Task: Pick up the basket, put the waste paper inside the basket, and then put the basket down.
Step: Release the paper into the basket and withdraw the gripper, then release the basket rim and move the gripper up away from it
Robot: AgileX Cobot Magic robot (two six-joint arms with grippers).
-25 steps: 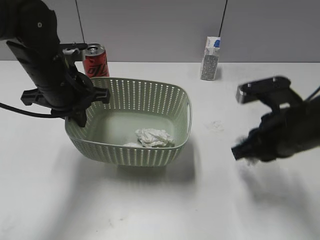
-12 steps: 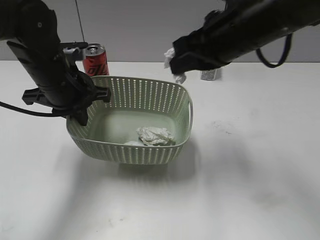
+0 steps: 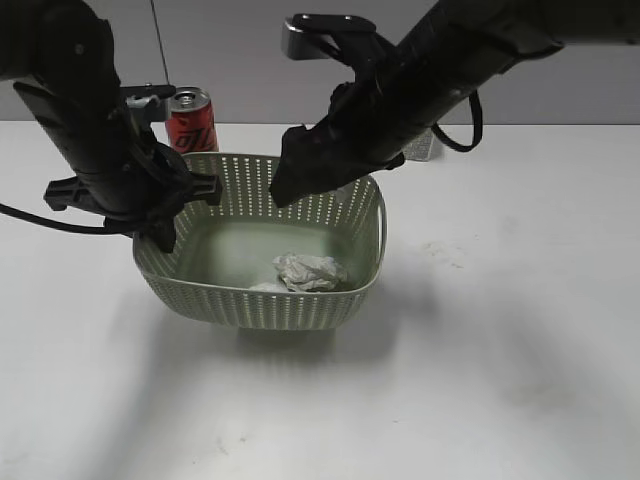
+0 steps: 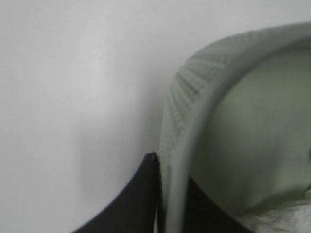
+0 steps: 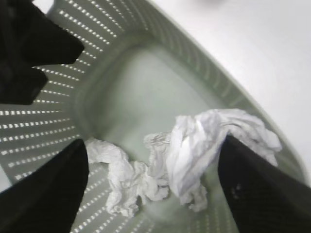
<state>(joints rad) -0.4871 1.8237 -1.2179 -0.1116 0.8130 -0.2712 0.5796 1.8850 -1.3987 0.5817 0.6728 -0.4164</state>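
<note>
Crumpled white waste paper (image 5: 194,145) sits between the spread right fingers (image 5: 243,189), over the slotted sage basket (image 3: 300,300). Left fingers (image 4: 146,194) pinch its rim

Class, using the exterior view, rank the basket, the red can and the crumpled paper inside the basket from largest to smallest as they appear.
1. basket, clearly largest.
2. and 3. red can and paper look alike; the can stands farther back and is partly hidden, so no ranking.
</note>
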